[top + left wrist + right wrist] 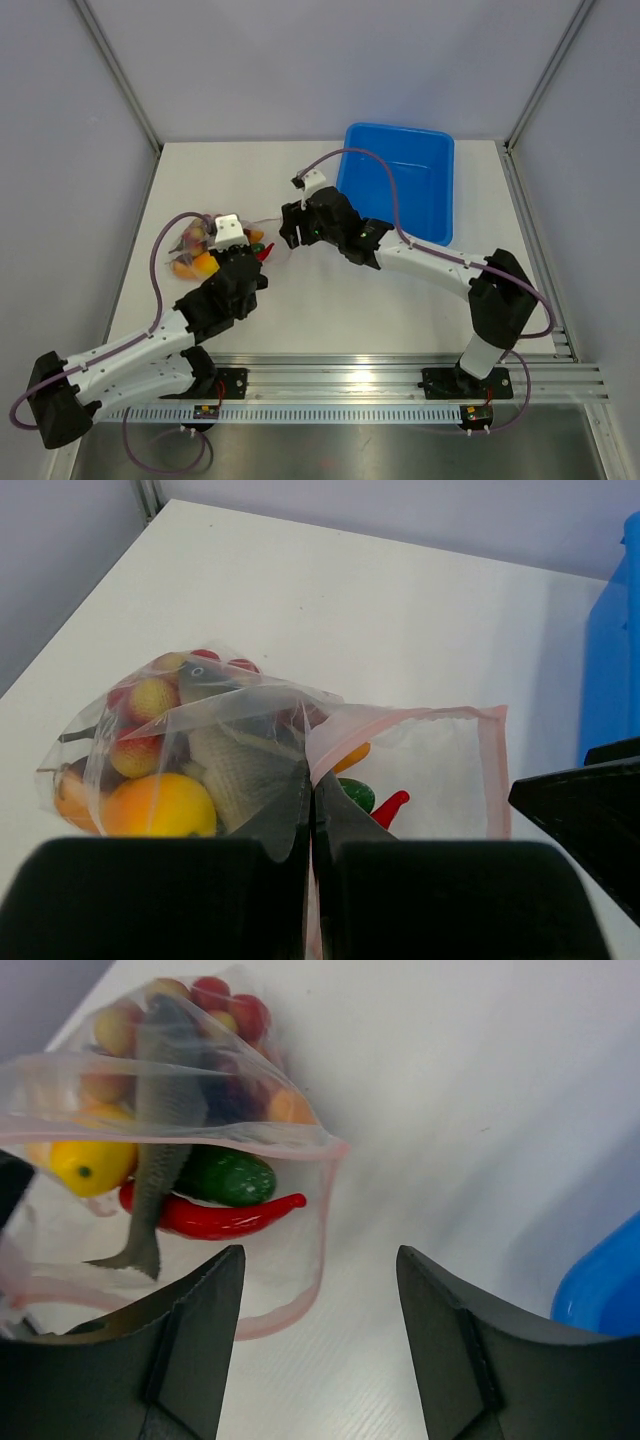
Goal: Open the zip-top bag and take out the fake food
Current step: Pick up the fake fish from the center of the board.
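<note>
Zip-top bag with fake food inside, in left pincer grip.

Top view: left arm covers the middle of the zip-top bag; fake food inside too small to sort. Left wrist view: bag's near edge hidden behind the left gripper at 6 o'clock, blue tub cut off at 3 o'clock. Right wrist view: bag runs off frame at 9 o'clock, tub only a corner at 4 o'clock.
</note>
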You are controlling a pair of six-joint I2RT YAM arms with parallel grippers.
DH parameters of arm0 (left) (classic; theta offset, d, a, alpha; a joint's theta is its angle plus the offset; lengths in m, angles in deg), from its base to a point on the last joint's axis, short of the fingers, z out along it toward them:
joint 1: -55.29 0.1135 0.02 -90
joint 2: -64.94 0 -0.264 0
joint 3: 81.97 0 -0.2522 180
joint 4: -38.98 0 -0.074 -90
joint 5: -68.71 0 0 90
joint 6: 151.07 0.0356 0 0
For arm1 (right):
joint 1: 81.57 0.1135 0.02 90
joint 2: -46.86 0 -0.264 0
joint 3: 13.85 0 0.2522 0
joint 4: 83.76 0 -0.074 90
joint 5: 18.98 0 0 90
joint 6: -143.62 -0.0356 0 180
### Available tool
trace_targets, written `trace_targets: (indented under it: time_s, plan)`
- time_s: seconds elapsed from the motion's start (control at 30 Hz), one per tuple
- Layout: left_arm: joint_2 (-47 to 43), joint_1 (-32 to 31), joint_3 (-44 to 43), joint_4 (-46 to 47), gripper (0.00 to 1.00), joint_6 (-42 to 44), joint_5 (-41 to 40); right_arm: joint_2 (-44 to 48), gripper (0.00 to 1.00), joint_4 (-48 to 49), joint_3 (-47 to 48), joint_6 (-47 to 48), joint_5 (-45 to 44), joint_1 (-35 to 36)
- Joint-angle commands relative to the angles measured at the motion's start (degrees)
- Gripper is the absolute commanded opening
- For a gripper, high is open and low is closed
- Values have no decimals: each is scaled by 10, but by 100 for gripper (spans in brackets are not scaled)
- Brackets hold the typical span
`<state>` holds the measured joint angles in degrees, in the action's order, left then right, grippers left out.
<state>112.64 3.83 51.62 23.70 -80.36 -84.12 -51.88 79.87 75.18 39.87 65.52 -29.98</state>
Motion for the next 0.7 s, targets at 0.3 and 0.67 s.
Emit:
trace_targets:
  time_s: [0.3, 0.67]
  plan:
    - [20, -2, -50, -18, 0, -79, 1, 19, 57, 62, -28, -105, 115, 3]
    - [13, -2, -50, -29, 0, -102, 42, -44, 57, 123, -19, -159, 210, 3]
